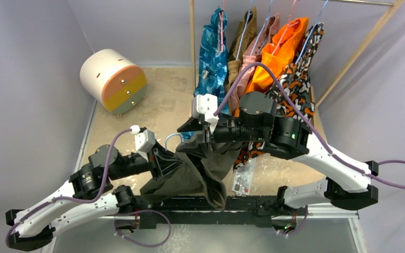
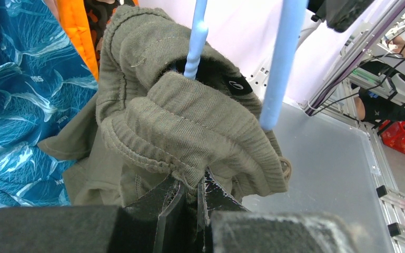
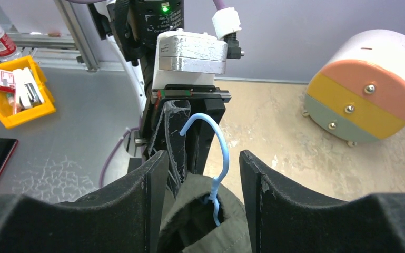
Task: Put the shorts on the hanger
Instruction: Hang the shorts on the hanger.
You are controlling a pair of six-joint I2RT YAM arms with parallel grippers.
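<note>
You've got left gripper [image 2: 192,194] pinched shut on shorts [image 2: 189,126] waistband, lower centre of left wrist view. Right gripper [image 3: 201,158] jaws wide apart, straddling hanger [image 3: 219,153] hook, gripping nothing. Hanger body buried in fabric; you see only hook and two wires. Top view: both grippers' fingers visible near centre. Hung garments [image 1: 274,58] crowd upper centre, just behind right arm. Drum [image 1: 113,81] upper left, well apart.

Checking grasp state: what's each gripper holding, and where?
Left gripper pinches the shorts at a bunched fold under the thick hemmed edge. Right gripper is open around the hook of the hanger, holding nothing.
</note>
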